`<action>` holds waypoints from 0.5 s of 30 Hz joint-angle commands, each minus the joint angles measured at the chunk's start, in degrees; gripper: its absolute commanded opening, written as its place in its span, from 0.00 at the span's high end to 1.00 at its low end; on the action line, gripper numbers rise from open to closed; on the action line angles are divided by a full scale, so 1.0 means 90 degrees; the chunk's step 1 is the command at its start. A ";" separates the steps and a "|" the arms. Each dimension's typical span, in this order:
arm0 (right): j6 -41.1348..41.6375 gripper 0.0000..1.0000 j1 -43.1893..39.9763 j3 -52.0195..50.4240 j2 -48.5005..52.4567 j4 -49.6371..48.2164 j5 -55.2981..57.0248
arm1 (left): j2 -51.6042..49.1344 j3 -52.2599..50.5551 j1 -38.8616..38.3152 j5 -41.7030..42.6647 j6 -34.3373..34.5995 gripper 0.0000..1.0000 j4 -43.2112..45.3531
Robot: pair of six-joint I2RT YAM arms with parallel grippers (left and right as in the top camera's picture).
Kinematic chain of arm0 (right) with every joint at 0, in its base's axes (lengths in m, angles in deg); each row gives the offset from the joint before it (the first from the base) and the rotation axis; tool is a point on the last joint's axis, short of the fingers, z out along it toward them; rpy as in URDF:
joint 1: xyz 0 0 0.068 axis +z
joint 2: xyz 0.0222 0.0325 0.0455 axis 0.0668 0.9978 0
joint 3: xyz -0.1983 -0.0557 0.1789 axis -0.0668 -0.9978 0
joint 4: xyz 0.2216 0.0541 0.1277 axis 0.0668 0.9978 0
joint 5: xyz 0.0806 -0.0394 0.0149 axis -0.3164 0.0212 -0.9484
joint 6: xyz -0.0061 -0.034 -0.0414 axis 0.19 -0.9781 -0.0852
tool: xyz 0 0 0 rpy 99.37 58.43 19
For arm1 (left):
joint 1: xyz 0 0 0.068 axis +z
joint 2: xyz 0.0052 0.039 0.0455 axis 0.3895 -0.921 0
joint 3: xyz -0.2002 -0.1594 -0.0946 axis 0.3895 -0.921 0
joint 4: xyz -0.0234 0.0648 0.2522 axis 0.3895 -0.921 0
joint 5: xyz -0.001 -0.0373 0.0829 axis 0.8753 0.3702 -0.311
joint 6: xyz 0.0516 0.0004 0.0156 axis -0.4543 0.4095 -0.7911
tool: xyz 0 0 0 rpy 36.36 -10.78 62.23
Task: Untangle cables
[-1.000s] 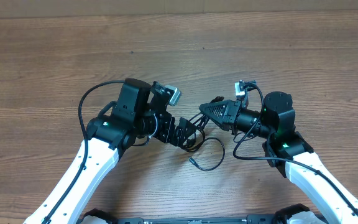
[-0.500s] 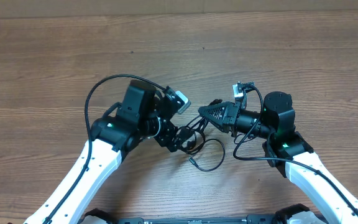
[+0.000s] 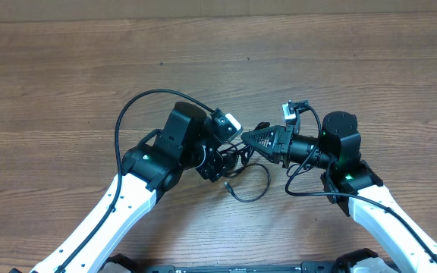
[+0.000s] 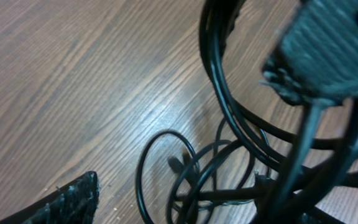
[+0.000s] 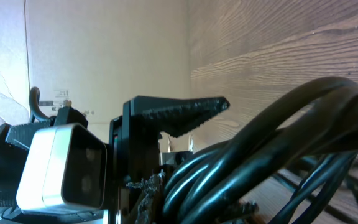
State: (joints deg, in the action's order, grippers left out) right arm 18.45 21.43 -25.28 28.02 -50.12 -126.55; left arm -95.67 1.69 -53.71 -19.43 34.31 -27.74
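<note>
A tangle of thin black cables hangs and lies between my two grippers at the table's middle, with a loose loop trailing onto the wood. My right gripper points left and is shut on a bundle of several cable strands, which runs between its fingers. My left gripper sits just left of it, in the tangle. In the left wrist view one of its fingers shows at the lower left, the jaws are wide apart, and cable loops lie between them.
The wooden table extends all around. A wall of brown cardboard stands along the far edge. Each arm's own black wiring arcs beside it: left, right.
My left arm has turned its gripper in place, close beside the right gripper and the tangle. The loop on the table shifted slightly. The right arm has held still.
</note>
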 commanded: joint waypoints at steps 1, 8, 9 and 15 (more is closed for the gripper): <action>0.0044 0.95 0.0002 0.0092 -0.0046 -0.0029 -0.0389 | -0.0032 0.0114 -0.0049 -0.0262 0.0255 0.18 0.0340; 0.0044 0.95 0.0007 0.0092 -0.0044 -0.0029 -0.0386 | -0.0032 0.0112 -0.0049 0.0148 0.0685 0.15 0.0797; 0.0044 0.95 0.0007 0.0092 -0.0044 -0.0029 -0.0384 | -0.0032 0.0114 -0.0049 0.0272 0.0685 0.14 0.0818; 0.0044 0.95 0.0007 0.0092 -0.0046 -0.0029 -0.0359 | -0.0036 0.0112 -0.0308 0.0614 0.0631 0.07 0.0818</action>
State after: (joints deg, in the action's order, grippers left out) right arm 18.47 21.06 -25.28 28.02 -50.41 -126.75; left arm -95.83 1.67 -54.65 -16.55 38.79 -21.71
